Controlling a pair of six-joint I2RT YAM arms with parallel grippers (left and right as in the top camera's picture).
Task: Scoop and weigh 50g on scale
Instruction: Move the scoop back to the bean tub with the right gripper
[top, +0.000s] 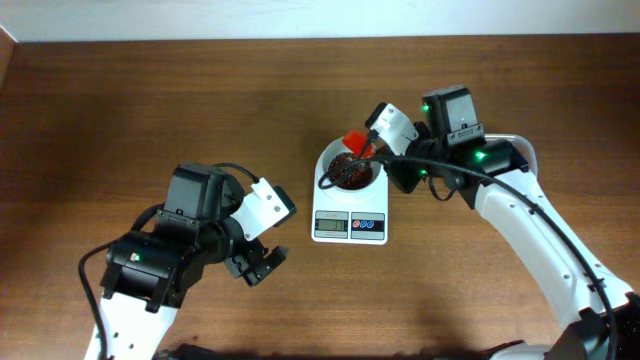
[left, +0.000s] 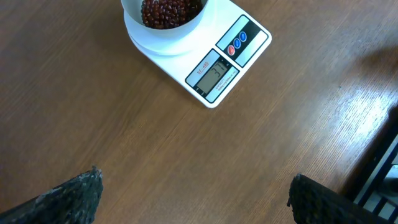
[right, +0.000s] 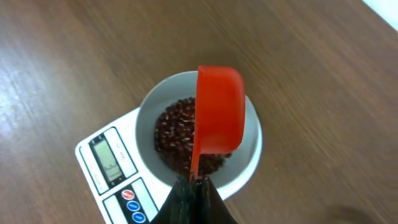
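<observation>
While I hold the red scoop (right: 219, 112) over the bowl (right: 149, 106), count: one scale (top: 348, 226), one bowl, one scoop, one heap of beans (right: 171, 134), two grippers.
Beans: in the bowl, on the scale, under the scoop.
Right gripper (right: 196, 183): pinched tight on the scoop's handle.
Left gripper (left: 193, 193): jaws wide, over wood, near the scale on its left.
Edges: table (top: 120, 100) far edge well apart from the scale.
Room: I see wood between that wide gripper and the scale.

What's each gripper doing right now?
Left gripper: open, holding nothing.
Right gripper: shut on the handle of the red scoop, above the bowl of the scale.
</observation>
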